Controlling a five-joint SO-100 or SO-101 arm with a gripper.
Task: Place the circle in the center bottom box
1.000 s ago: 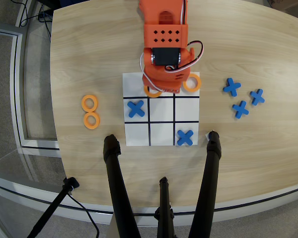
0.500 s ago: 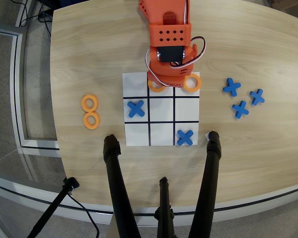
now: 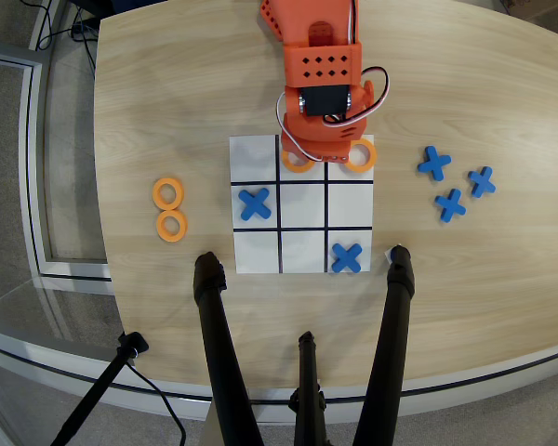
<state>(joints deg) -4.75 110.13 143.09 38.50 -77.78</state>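
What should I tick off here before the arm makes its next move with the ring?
1. Ring under the hand: an orange ring shows partly beneath it, in the top middle square as the overhead view shows the board. Ok.
2. Grip on that ring: fingers hidden by the arm. Cannot tell.
3. Ring fully inside the square: half covered. Cannot tell.
4. Neighbouring ring: lies in the top right square, at the board's edge. Ok.
5. Crosses on the board: each inside its square. Ok.
6. Spare rings: two left of the board. Ok.
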